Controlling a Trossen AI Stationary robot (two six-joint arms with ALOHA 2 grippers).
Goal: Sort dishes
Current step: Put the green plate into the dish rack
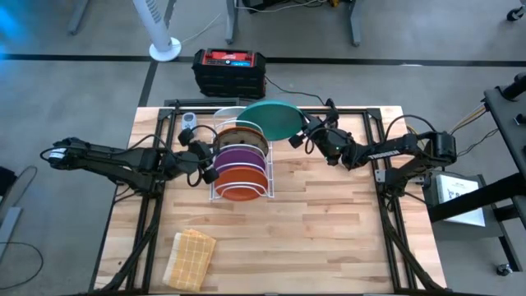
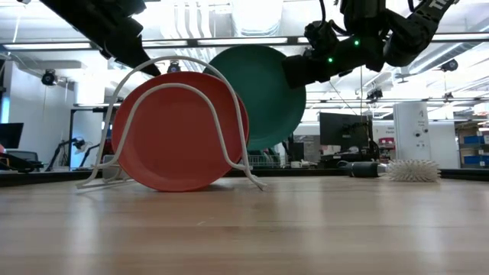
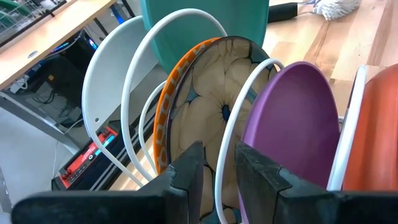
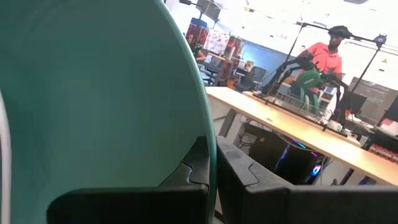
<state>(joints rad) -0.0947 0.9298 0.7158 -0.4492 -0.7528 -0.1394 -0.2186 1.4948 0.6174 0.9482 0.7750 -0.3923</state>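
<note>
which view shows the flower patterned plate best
The left wrist view: the orange-rimmed flower-patterned plate faces the camera there, upright in the white wire rack between the purple plate and a white plate. The high view shows its face only at a slant and partly hidden. The low and right wrist views do not show it.
</note>
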